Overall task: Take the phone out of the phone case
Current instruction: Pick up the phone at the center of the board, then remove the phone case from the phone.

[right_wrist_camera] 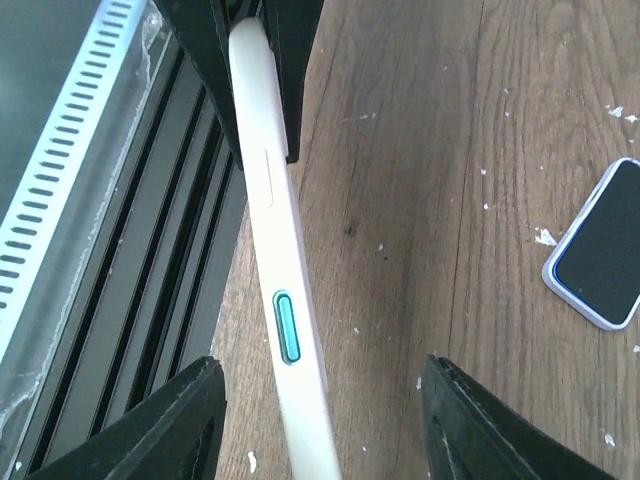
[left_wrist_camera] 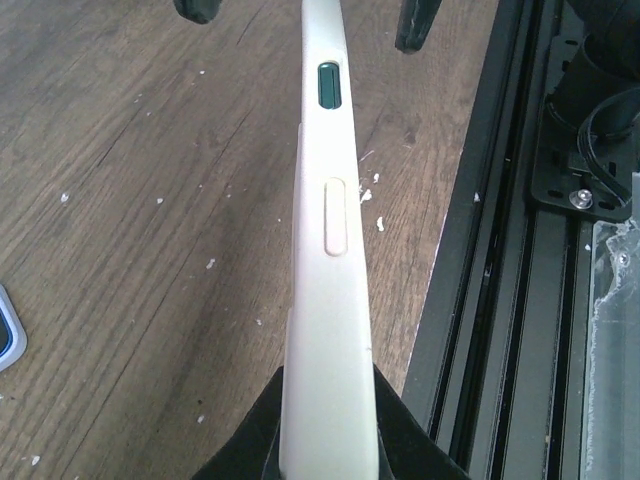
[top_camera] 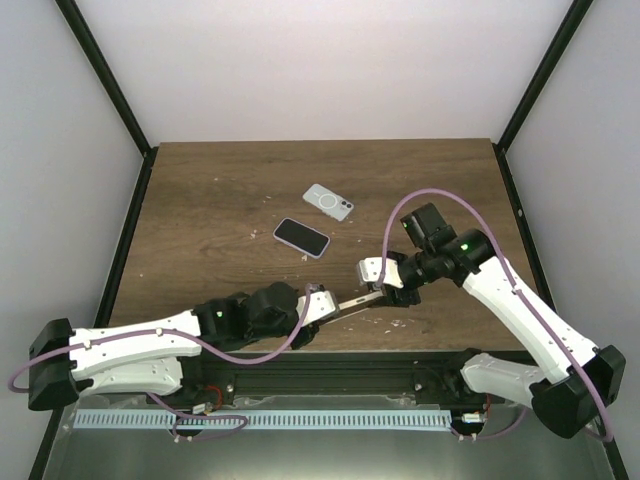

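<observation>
A cream phone case (top_camera: 350,301) hangs edge-on above the table's near edge, between the two grippers. My left gripper (left_wrist_camera: 328,440) is shut on one end of it (left_wrist_camera: 325,300). A teal side button (right_wrist_camera: 287,327) shows on its edge. The phone inside cannot be told apart from the case at this angle. My right gripper (right_wrist_camera: 325,420) straddles the other end of the case (right_wrist_camera: 285,380), open, with a gap on each side of it. The case lies nearer the left fingertip (right_wrist_camera: 170,420) than the right one.
A dark-screened phone (top_camera: 301,237) in a pale case lies flat mid-table, also in the right wrist view (right_wrist_camera: 600,250). A clear case with a ring (top_camera: 328,201) lies behind it. The black rail (left_wrist_camera: 500,300) runs along the table's near edge. White crumbs dot the wood.
</observation>
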Tool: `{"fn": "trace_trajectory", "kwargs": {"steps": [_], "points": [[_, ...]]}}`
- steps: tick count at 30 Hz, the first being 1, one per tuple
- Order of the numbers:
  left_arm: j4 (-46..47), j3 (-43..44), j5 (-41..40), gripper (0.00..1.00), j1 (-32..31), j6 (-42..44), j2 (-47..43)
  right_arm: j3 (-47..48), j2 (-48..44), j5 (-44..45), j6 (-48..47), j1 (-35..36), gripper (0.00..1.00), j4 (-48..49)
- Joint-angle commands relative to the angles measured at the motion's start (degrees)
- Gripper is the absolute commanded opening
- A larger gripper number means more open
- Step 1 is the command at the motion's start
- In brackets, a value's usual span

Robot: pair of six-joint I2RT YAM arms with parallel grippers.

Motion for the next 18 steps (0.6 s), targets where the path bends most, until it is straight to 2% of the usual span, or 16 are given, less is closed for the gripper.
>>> {"fn": "trace_trajectory", "kwargs": {"steps": [1,11,14,18], "points": [[6.4,2.5,-0.2,0.0,0.4,-1.4,-0.4,0.8,-0.2,4.2,-3.1,1.7,0.53,-1.0],[8.5,1.9,-2.2,0.0,0.4,0.9,-0.4,0.5,2.7,4.1,-3.7,2.0,0.42,-1.1],[7.8,2.7,-2.4,0.0,0.4,1.5,0.1,1.7,3.9,3.9,-4.0,2.1,0.35,-1.8],[7.8,3.0,-3.7,0.0,0.5,2.2,0.1,3.0,5.0,3.6,-4.2,2.0,0.22,-2.7]]}}
